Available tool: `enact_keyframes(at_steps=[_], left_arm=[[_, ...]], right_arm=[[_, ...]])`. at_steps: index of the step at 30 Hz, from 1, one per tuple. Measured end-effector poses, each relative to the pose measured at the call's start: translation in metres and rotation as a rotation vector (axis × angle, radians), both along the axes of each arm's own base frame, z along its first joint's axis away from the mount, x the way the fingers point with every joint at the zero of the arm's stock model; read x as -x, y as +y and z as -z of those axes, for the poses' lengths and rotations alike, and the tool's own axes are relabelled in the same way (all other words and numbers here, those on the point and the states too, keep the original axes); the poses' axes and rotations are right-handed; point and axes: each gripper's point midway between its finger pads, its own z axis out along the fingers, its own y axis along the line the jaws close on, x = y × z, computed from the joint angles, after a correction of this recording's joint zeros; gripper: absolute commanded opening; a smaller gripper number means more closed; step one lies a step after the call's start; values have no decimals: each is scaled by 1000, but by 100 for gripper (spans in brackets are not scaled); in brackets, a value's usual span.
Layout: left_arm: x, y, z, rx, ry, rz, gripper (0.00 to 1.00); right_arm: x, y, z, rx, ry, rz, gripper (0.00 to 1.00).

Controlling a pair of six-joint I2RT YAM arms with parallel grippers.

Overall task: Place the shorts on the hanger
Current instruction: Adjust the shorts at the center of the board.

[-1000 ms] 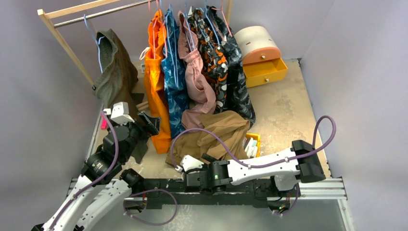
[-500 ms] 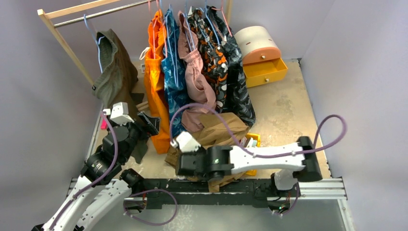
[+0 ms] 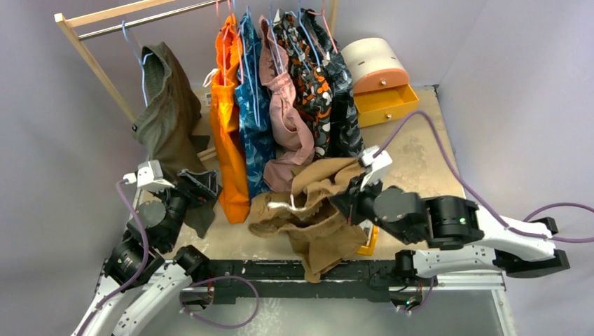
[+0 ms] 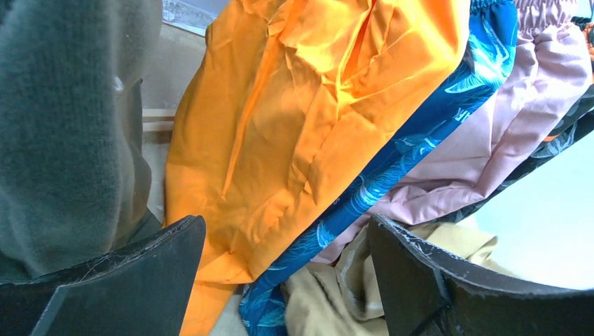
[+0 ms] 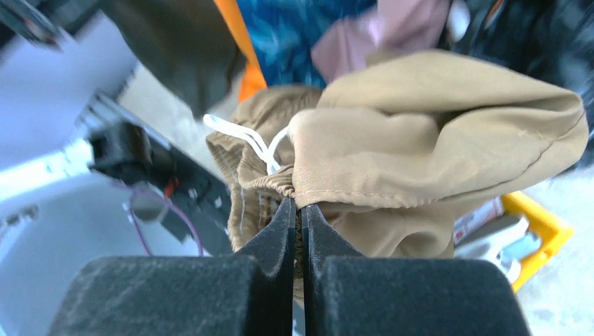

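— What does the left wrist camera add to the overhead view?
— The left gripper (image 4: 286, 224) has its fingers spread wide with nothing between them. It faces the orange shorts (image 4: 294, 105), with the olive garment (image 4: 63, 126) close at one side.
— And the shorts?
— The shorts (image 3: 315, 224) hang bunched over the near edge of the table (image 3: 413, 161). Only the right wrist view shows the grip: the right gripper (image 5: 298, 206) pinches the gathered waistband tight, beside the white drawstring (image 5: 245, 140).
— What differs from a second ago?
— Then they lay heaped on the table. The right arm has swung rightward and lifted them.
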Motion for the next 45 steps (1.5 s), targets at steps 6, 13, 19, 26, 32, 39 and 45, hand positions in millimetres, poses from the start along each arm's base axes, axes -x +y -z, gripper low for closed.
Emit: enact_keyframes(at_steps=[6, 13, 19, 26, 32, 39, 45], left_arm=[[-8, -10, 13, -40, 59, 21, 86], [-12, -72, 49, -125, 238, 311, 86], [9, -123, 47, -117, 264, 635, 88], [6, -167, -5, -99, 129, 854, 88], [18, -205, 0, -209, 104, 993, 88], [27, -223, 14, -351, 103, 1039, 79], [13, -230, 5, -421, 74, 1011, 68]], right_arm=[[24, 2, 83, 103, 170, -51, 0], [25, -5, 81, 49, 200, -16, 0], [14, -3, 85, 92, 152, 27, 0], [-1, 12, 66, 72, 33, 14, 0], [-32, 14, 62, 60, -21, 59, 0], [-39, 30, 61, 58, -47, -14, 0], [-35, 46, 62, 63, -60, -92, 0]])
